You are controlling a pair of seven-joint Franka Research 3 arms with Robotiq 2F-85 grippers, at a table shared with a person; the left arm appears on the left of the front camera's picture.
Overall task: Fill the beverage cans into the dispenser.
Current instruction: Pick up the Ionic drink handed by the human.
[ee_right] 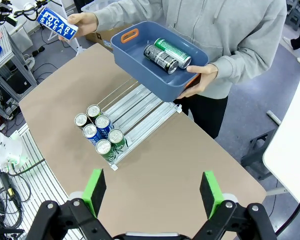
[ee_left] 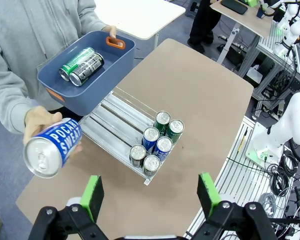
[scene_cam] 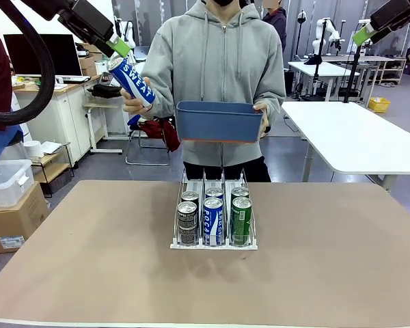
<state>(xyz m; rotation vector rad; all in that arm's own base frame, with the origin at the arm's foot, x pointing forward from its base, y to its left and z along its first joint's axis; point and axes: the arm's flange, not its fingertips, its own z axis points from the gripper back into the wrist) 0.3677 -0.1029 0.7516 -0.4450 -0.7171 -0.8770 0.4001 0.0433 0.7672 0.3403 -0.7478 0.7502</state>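
The clear dispenser (scene_cam: 203, 179) (ee_left: 115, 117) (ee_right: 137, 107) stands mid-table, with several beverage cans (scene_cam: 213, 220) (ee_left: 151, 136) (ee_right: 103, 123) at its near end in dark grey, blue and green. The person's hand holds up a blue can (scene_cam: 131, 80) (ee_left: 52, 147) (ee_right: 58, 22). My left gripper (scene_cam: 121, 46) (ee_left: 150, 195) hovers open just above and on the near side of that can, not touching it. High on the right, my right gripper (scene_cam: 363, 34) (ee_right: 152, 192) is open and holds nothing. A green can (ee_left: 76, 61) (ee_right: 172, 52) and a dark can (ee_left: 86, 69) (ee_right: 160, 59) lie in the blue tub.
The person stands at the far side and holds the blue tub (scene_cam: 219, 123) (ee_left: 97, 85) (ee_right: 140, 70) above the dispenser's far end with one hand. A white table (scene_cam: 355, 137) stands behind on the right. Boxes (scene_cam: 10, 205) sit on the floor at left.
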